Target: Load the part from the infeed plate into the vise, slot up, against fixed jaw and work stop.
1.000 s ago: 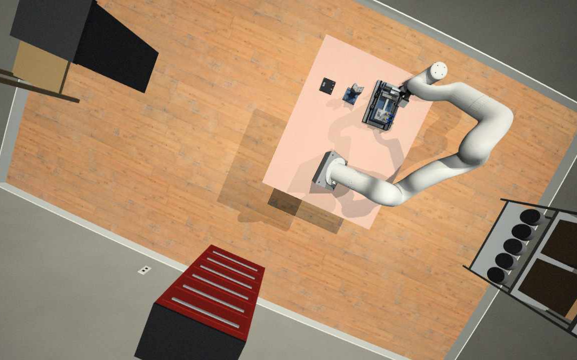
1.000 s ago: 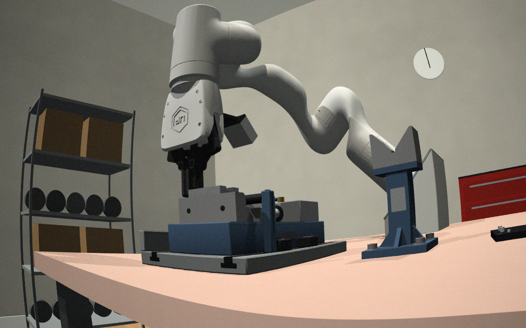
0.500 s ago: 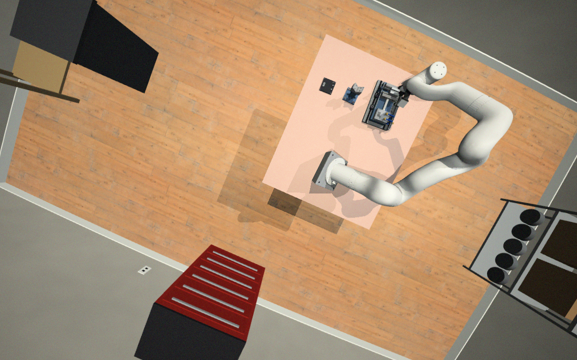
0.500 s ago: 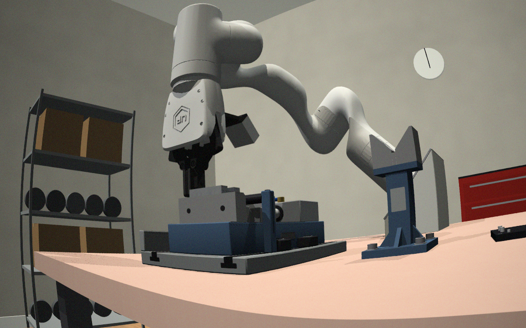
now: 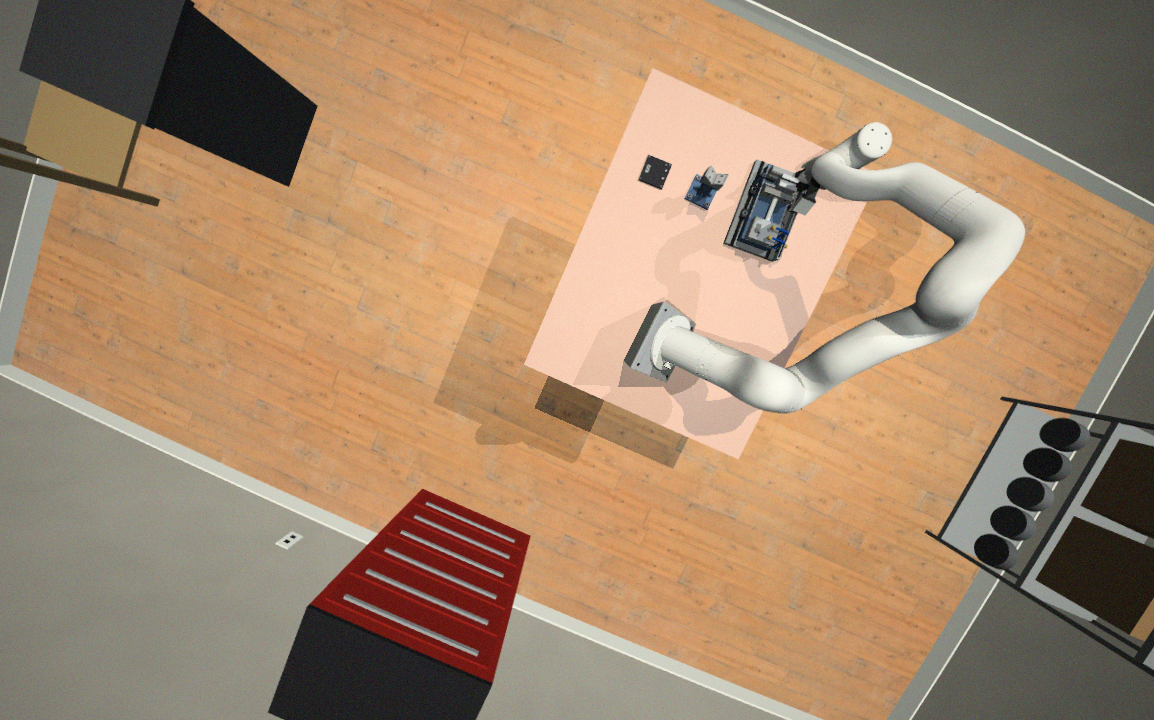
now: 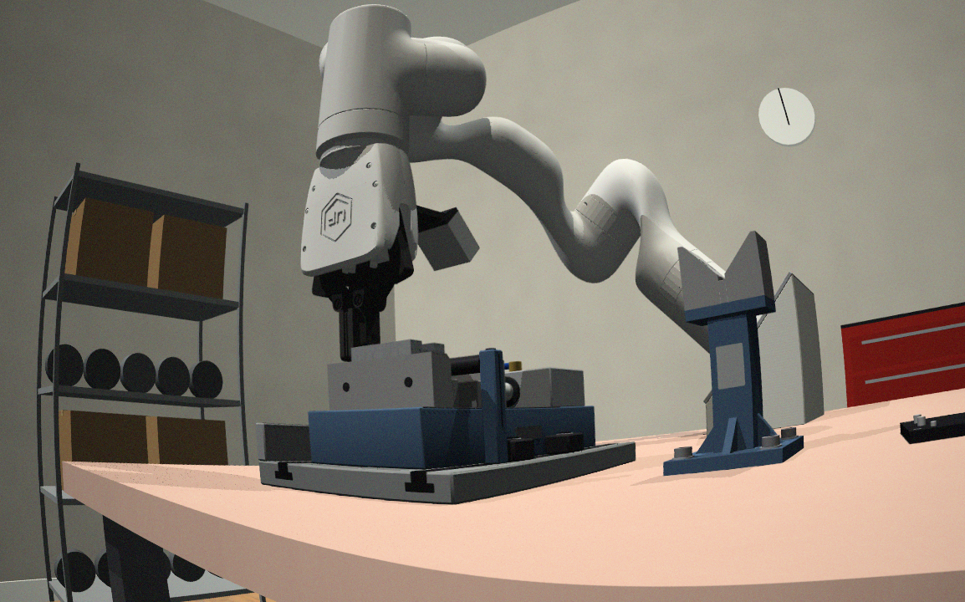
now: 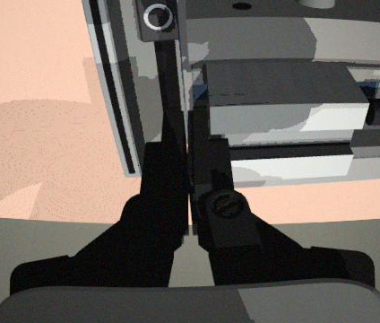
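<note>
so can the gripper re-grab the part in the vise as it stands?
Probably not yet: the gripper is shut, empty, at the end of the part in the vise; it must open first.

The vise (image 7: 286,108) is cut off by the wrist view's top and right edges.

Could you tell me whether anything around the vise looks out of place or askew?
Nothing looks spilled or damaged. The part lies level in the vise, not tilted. The one oddity is the gripper: it is shut on nothing, with its fingertips low against the part's end, probably to nudge it.
</note>
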Controlling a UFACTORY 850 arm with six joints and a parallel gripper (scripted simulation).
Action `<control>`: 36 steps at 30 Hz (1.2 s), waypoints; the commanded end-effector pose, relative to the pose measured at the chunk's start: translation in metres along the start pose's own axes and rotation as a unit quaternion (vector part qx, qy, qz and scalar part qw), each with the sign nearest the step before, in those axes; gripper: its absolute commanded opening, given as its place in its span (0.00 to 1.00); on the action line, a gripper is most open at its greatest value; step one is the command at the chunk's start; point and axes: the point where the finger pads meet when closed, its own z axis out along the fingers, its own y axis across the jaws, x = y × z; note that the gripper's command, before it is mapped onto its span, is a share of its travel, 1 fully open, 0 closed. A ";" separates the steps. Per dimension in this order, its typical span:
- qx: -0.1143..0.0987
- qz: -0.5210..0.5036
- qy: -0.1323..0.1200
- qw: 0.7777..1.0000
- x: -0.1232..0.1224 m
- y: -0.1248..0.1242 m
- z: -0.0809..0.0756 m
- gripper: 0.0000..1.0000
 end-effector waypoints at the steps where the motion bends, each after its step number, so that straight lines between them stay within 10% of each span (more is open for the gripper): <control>1: 0.000 0.000 -0.001 1.000 -0.001 0.001 -0.001 0.00; 36: 0.000 0.000 -0.001 1.000 -0.001 0.010 -0.001 0.00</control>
